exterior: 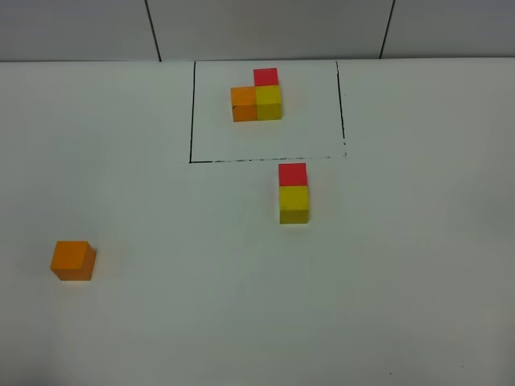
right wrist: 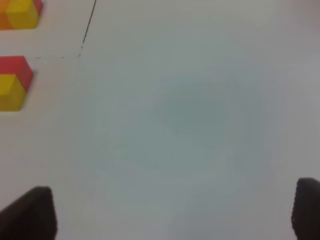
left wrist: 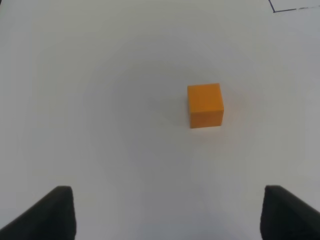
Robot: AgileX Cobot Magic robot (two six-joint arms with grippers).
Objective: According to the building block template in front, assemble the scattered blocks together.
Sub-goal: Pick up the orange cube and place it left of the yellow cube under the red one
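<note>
The red block [exterior: 292, 174] and yellow block [exterior: 294, 204] already touch at centre; the orange block [exterior: 73, 260] lies apart, lower left. Both my jaws stand wide, empty.

Only the tips of me show. My L side, the left gripper [left wrist: 167, 215]: two matte black fingertips [left wrist: 52, 215], blocky w/ rounded top corners, plain smooth faces. R side, the right gripper [right wrist: 172, 215]: same dark pair, approx. brownish-black, edges soft and blurred, so surface detail can't be read.
</note>
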